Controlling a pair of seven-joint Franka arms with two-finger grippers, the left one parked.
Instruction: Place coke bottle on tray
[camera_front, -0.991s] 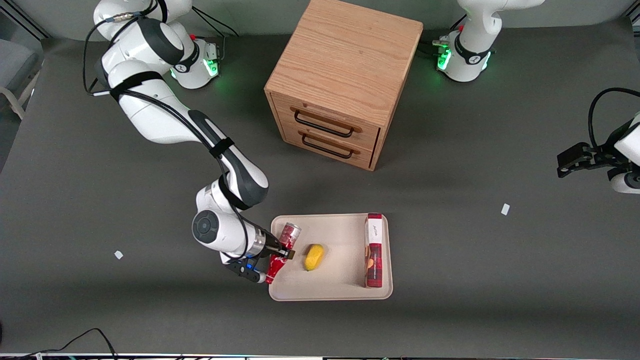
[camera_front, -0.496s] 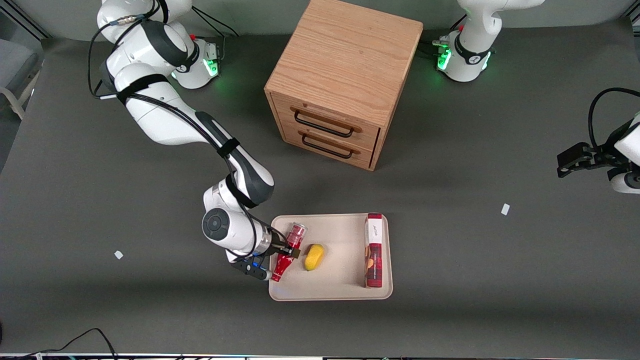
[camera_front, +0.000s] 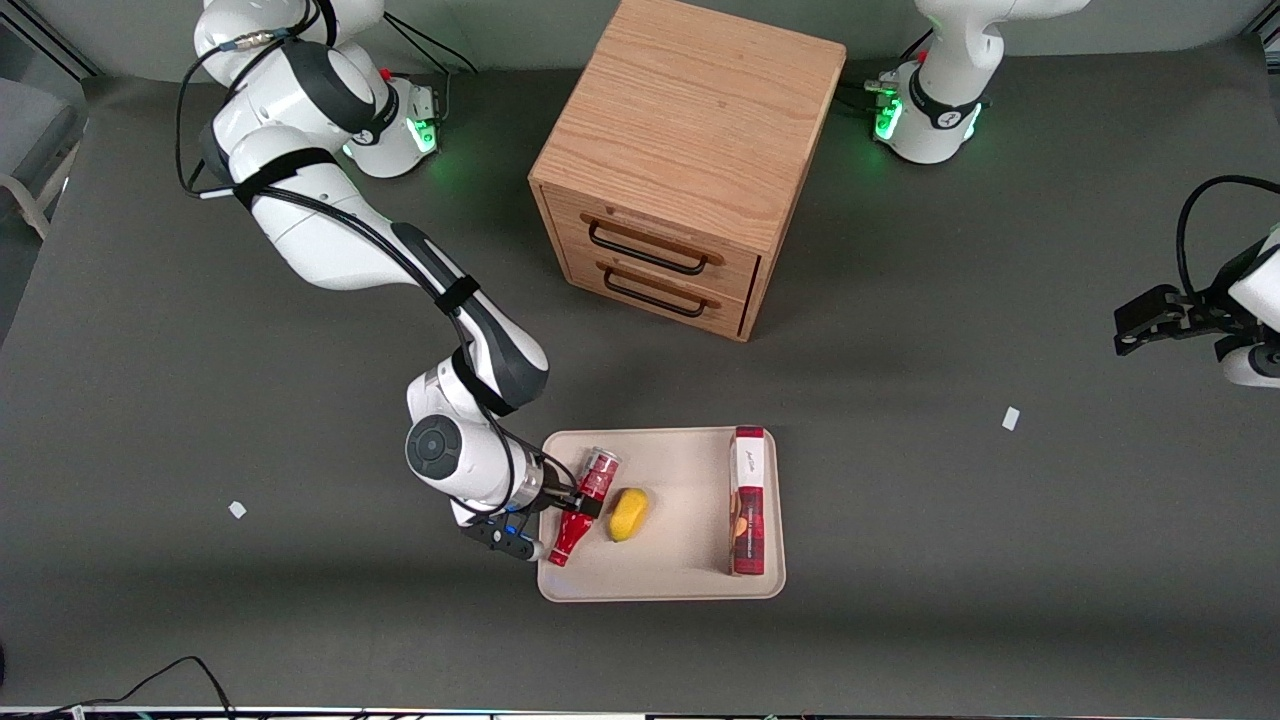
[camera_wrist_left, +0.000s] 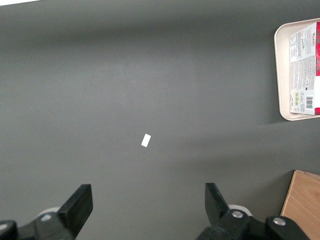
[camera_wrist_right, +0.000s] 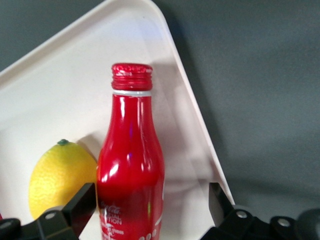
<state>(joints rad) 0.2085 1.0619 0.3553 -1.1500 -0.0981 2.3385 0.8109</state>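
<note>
One pincer (camera_front: 578, 503) is open around one bottle (camera_front: 583, 506), lying on the tray's (camera_front: 690, 585) working-arm end; one tray on the counter (camera_front: 900, 520) carries one lemon (camera_front: 628, 514) beside the bottle and one box (camera_front: 748, 500).

arm (camera_front: 330, 235): white, black bands | cables: black | end effector (camera_front: 580, 497): black
</note>
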